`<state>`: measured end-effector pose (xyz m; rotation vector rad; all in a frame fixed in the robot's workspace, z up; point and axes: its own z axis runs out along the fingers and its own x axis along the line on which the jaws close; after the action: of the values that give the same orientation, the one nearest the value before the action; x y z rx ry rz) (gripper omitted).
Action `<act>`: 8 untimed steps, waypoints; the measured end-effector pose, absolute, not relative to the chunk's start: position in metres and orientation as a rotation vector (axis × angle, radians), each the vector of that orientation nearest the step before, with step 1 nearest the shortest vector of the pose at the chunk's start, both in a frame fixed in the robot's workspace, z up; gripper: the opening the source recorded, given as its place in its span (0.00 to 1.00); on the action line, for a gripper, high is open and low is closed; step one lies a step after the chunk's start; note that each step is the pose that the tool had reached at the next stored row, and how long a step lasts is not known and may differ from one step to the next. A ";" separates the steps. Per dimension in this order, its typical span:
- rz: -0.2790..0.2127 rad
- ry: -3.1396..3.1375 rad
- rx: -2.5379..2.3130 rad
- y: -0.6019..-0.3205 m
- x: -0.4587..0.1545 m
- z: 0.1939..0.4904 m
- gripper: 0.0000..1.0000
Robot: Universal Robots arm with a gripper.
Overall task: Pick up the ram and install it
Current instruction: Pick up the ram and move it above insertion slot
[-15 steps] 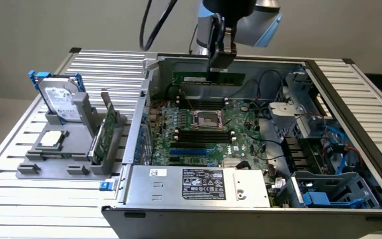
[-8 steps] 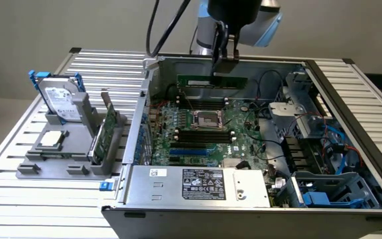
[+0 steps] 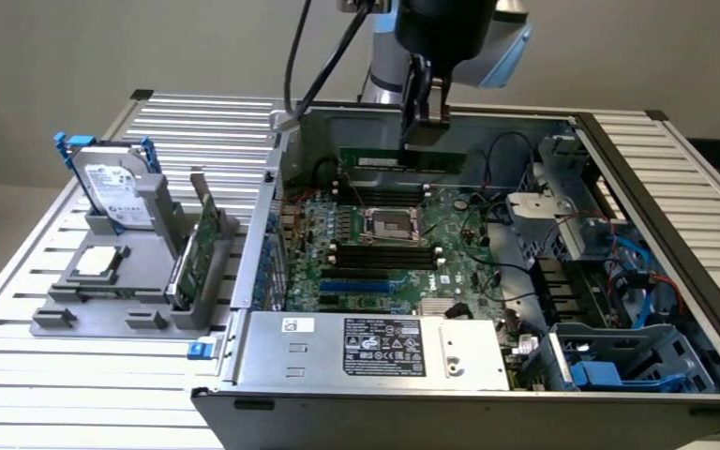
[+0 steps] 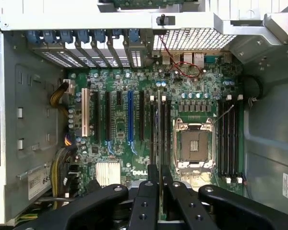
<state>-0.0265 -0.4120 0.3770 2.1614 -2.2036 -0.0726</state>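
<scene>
**Ram in grip over open case**

Item: ram (image 3: 403,159), long narrow green stick with a small white label. Held level, long edge down, above the computer case (image 3: 667,220), well away from the case's far wall. Hangs above the motherboard (image 3: 460,258), over the memory slots between the blue slot and the processor socket (image 3: 393,223). Not seated in any slot.

End effector (image 3: 426,120): pointing straight down from the arm, closed to a narrow gap on the ram's upper edge, near the middle of its length. In the wrist view, two dark fingers (image 4: 146,206) almost together, in line with the long black memory slots (image 4: 159,124) beside the socket.

Case: lying open on the slatted table (image 3: 35,375), toward the table's edge at the exterior view's right. Power supply (image 3: 373,347) with white labels along the case's near wall.

Also on the table, toward the edge at the exterior view's left, just beside the case's side wall: grey holder (image 3: 53,319). Carries a silver hard drive (image 3: 116,192) with blue handles, standing upright at the holder's far end, and a wider green card (image 3: 198,248) standing on edge along the side nearest the case.
</scene>
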 end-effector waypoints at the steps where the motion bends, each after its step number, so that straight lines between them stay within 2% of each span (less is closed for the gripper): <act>1: -0.073 -2.206 2.159 -0.411 -0.026 0.375 0.14; 8: -0.073 -2.223 2.142 -0.403 -0.024 0.362 0.14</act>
<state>-0.0245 -0.4029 0.3624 2.1421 -2.2229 -0.0734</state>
